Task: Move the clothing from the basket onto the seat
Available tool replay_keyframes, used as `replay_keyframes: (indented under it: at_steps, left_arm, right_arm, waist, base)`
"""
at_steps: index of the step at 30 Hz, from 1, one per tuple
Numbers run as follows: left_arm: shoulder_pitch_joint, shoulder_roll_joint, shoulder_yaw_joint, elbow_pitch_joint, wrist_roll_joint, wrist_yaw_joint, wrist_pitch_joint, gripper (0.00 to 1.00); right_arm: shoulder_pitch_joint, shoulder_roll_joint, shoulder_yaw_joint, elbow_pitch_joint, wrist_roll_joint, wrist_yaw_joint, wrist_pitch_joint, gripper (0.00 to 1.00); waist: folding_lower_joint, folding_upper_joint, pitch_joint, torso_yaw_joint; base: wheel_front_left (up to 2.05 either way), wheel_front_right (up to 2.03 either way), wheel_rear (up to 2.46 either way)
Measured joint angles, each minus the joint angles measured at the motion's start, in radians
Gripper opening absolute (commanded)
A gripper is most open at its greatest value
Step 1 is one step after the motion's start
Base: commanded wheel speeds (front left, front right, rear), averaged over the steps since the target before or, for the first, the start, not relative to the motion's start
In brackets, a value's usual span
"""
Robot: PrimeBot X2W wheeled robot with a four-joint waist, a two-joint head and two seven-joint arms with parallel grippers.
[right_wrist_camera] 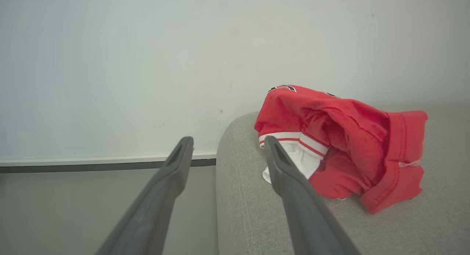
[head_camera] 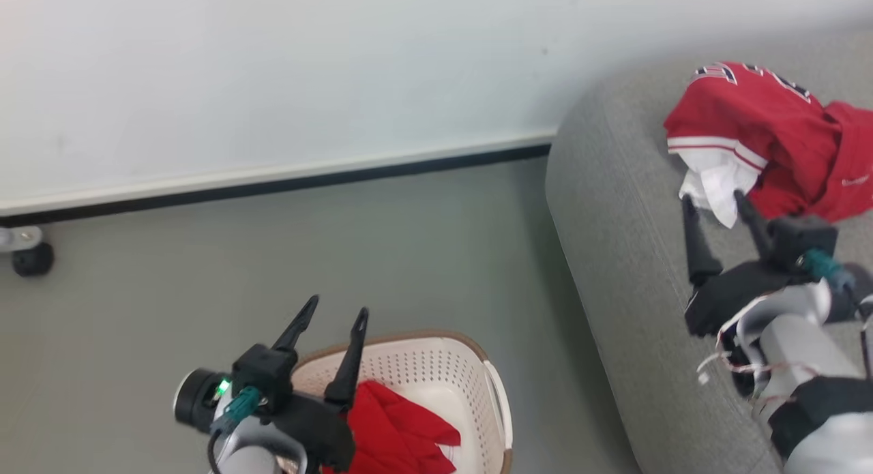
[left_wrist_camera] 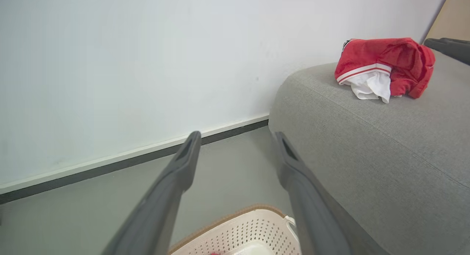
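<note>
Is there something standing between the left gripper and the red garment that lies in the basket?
Nothing visible does. The left gripper is open above the basket, and the red garment lies uncovered inside it, with nothing on top.

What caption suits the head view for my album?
Red jersey on the grey sofa near the open right pincer; a red garment in the basket.
</note>
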Motion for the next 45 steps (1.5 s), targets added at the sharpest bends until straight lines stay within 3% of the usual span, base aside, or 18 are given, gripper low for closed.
replay_keyframes:
  at_steps: [10, 20, 36, 45]
  left_arm:
    - [0.159, 0.04, 0.093, -0.01, -0.025, 0.044, 0.0, 1.0]
    - [0.305, 0.083, 0.186, -0.096, -0.043, 0.069, 0.0, 1.0]
    - [0.418, 0.093, 0.26, -0.196, -0.014, 0.078, 0.0, 1.0]
    - [0.467, 0.091, 0.29, -0.234, 0.008, 0.079, 0.0, 1.0]
  right_arm:
    - [0.202, 0.058, 0.017, -0.13, -0.002, -0.002, 0.0, 1.0]
    - [0.378, 0.1, 0.032, -0.289, -0.027, -0.05, 0.0, 1.0]
    - [0.61, 0.087, -0.017, -0.516, -0.049, -0.115, 0.0, 1.0]
    - [0.685, 0.083, -0.053, -0.615, -0.063, -0.125, 0.0, 1.0]
  waist:
    - [-0.0001, -0.0001, -0.125, 0.07]
    - [0.0, -0.0001, -0.211, 0.127]
    - [0.0002, 0.0, -0.233, 0.138]
    - [0.0003, 0.0, -0.228, 0.14]
  base:
    - [0.0, 0.0, 0.0]
    - [0.0, 0.0, 0.0]
    - [0.0, 0.0, 0.0]
    - [0.0, 0.0, 0.0]
